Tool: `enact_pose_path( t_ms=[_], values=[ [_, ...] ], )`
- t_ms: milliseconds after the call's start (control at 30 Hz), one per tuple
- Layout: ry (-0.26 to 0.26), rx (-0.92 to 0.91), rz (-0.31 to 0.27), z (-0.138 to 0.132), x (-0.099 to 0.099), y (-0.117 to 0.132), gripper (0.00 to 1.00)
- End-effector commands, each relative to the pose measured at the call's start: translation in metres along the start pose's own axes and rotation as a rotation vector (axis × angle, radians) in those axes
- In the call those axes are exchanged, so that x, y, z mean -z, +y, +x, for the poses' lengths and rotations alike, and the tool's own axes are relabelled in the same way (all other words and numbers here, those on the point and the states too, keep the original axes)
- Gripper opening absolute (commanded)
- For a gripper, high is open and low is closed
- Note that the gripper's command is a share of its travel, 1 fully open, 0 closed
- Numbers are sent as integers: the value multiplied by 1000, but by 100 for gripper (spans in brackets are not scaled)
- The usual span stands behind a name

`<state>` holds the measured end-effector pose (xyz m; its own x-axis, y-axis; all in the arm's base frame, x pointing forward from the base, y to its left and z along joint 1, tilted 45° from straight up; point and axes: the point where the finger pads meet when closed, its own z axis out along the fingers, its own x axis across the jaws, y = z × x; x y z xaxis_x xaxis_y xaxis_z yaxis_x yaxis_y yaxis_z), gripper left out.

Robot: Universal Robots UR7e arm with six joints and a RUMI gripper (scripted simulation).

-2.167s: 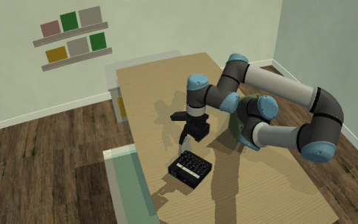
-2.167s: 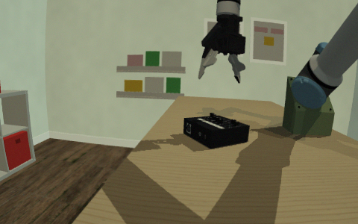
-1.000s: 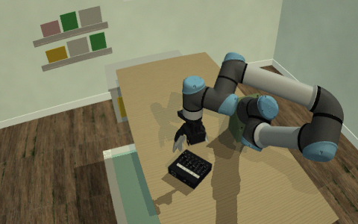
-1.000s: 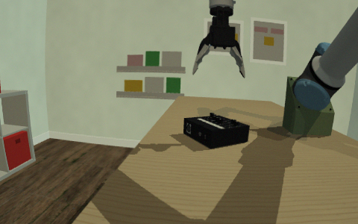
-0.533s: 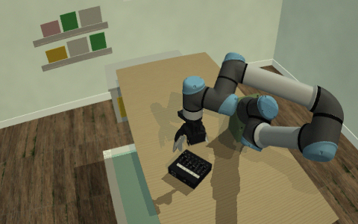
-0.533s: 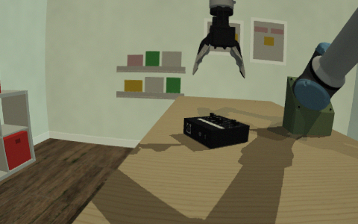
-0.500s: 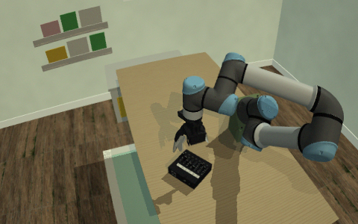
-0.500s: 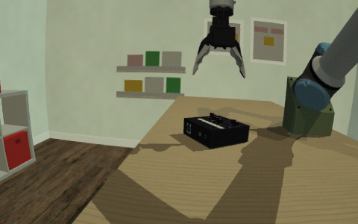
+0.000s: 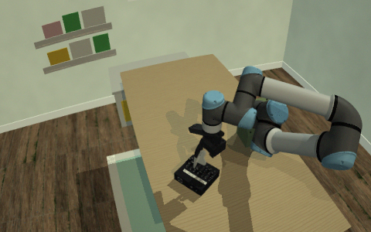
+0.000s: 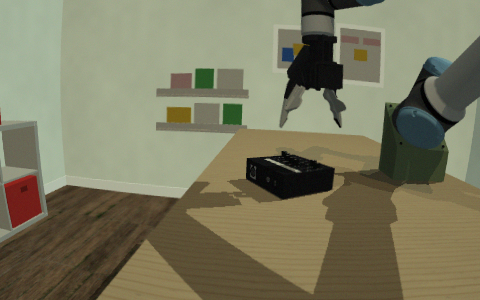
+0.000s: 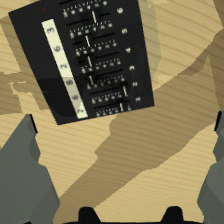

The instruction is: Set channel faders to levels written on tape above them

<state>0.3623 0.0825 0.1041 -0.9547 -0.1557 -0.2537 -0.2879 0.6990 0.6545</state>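
Note:
The black lighting desk (image 9: 196,176) sits on the wooden table near its left edge; it also shows in the exterior view (image 10: 290,175) and at the top of the wrist view (image 11: 85,55). A white tape strip (image 11: 63,67) with written digits runs along one side, beside several fader tracks with small white fader knobs (image 11: 92,65). My gripper (image 10: 311,114) hangs open and empty some way above the desk, fingers pointing down. In the wrist view the two grey fingers frame the lower corners, (image 11: 117,165) apart from the desk.
The green robot base block (image 10: 413,147) stands on the table right of the desk. A pale cabinet (image 9: 128,189) sits against the table's left edge. Wall shelves (image 10: 201,107) and a cube shelf (image 10: 4,180) are off the table.

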Motion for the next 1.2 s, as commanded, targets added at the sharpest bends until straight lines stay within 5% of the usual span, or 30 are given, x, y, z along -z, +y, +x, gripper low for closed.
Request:
enact_pose_path(
  t_ms=[0, 167, 200, 1167],
  values=[
    [-19, 159, -4, 15, -22, 8, 100],
    [-19, 199, -4, 19, -29, 10, 100],
    [-19, 199, -4, 19, -29, 10, 0],
    [-19, 199, -4, 19, -29, 10, 0]
  ],
)
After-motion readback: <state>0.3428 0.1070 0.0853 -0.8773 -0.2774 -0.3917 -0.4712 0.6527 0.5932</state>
